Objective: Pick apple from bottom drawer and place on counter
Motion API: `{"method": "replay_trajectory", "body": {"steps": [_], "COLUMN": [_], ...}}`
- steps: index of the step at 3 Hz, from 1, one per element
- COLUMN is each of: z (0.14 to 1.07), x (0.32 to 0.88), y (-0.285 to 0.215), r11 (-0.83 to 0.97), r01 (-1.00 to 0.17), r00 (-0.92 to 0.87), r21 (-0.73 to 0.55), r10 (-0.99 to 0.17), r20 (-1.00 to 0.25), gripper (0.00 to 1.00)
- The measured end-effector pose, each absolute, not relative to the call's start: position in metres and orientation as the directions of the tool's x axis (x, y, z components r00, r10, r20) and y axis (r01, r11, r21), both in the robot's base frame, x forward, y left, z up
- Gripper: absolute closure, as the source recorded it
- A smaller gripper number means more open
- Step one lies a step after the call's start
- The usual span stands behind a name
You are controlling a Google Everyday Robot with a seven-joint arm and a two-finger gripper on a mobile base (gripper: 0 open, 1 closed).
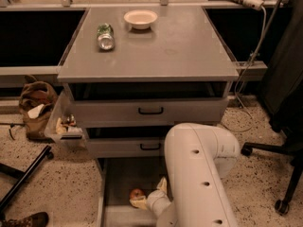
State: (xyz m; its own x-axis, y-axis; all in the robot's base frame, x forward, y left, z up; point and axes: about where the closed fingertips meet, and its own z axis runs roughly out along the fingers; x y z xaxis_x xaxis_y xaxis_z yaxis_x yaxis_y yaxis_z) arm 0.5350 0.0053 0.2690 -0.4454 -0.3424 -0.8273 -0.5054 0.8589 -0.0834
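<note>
The apple [137, 193] lies on the floor of the bottom drawer [122, 173], which is pulled out, and it sits just left of the gripper [150, 194] as the camera sees it, touching or nearly touching the lower finger [139, 203]. The gripper is down inside that drawer with its jaws spread and nothing between them. The other finger [162, 184] points up toward the cabinet, so the opening faces up and left and the apple rests at its edge, not squarely inside it. By my reading, a short shift leftward is needed to put the fruit between the pads before closing. The apple is round, so no long axis dictates the approach.

Up and behind the gripper, the bulky white arm [199, 174] hides the right side of the drawer. Above it are two shallower drawers [150, 110], both partly open. Well above the gripper, the counter [161, 51] carries one white bowl [140, 18] and one can [105, 36] on its side, with bare grey surface beside them.

Counted: one apple, one gripper, three drawers, one bowl, one can.
</note>
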Motion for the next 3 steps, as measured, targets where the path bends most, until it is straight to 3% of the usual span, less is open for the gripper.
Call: {"method": "replay_trajectory", "body": {"steps": [3], "z": [0.287], "x": [0.552], "y": [0.037], "r11": [0.741], "r01": [-0.544], "r00": [-0.386], "r21": [-0.394], "r10": [-0.637], "r20": [-0.667], "gripper": [0.0]}}
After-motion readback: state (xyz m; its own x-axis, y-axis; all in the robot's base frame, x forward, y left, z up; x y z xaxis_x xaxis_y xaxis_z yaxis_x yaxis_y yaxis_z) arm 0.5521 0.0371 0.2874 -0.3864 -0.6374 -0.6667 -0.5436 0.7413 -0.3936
